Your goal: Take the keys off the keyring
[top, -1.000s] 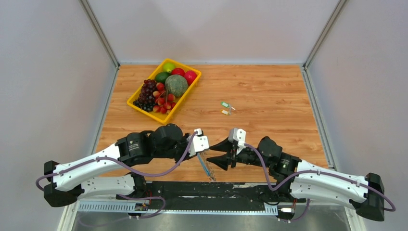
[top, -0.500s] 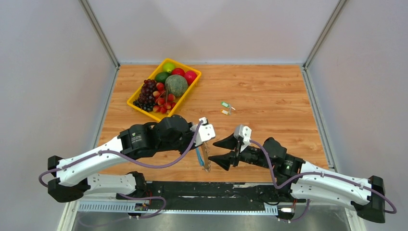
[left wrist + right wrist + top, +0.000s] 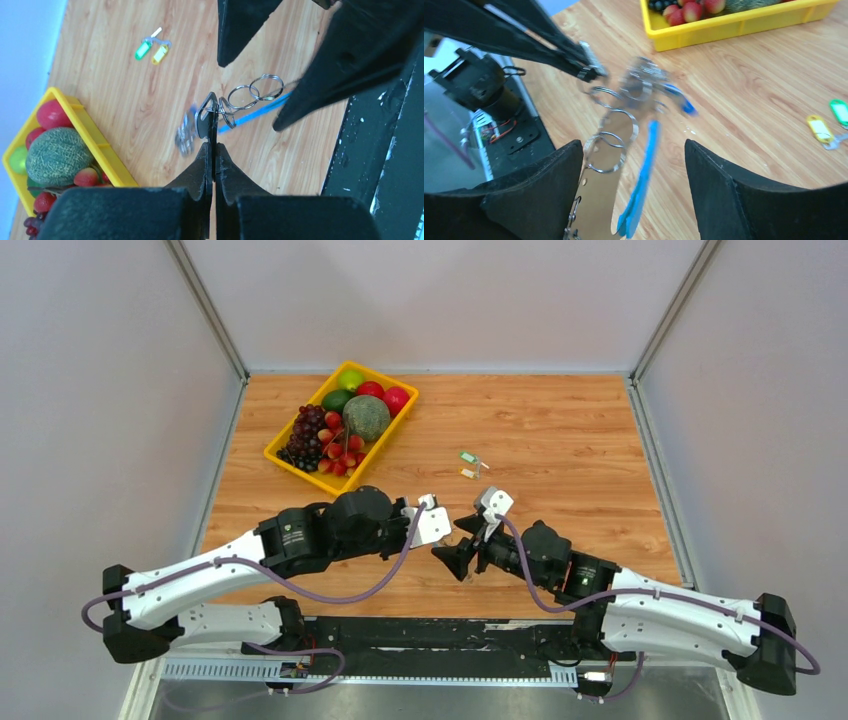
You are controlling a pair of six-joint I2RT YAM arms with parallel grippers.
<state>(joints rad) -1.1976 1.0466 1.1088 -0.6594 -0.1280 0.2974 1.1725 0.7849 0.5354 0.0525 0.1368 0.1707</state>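
My left gripper [image 3: 214, 146] is shut on the top of the keyring [image 3: 248, 95], a bunch of linked silvery rings with a light-blue strip [image 3: 255, 112]. A blurred silvery bunch [image 3: 186, 135] swings beside it. In the top view the left gripper [image 3: 432, 532] meets my right gripper [image 3: 458, 542] near the table's front middle. My right gripper [image 3: 633, 145] is open, with its fingers on either side of the hanging rings [image 3: 611, 145] and blue strip [image 3: 644, 185], not touching them. Two loose keys, one with a green head [image 3: 468, 456] and one with a yellow head [image 3: 467, 473], lie on the table beyond.
A yellow tray [image 3: 290, 464] of fruit stands at the back left and shows in the left wrist view [image 3: 102, 152]. The black base rail [image 3: 420, 632] runs along the near edge, just below both grippers. Grey walls close in the wooden table.
My left gripper has carried the keyring up and away from the near edge. My right gripper has moved away from the near edge, so its open fingers now flank the hanging rings.
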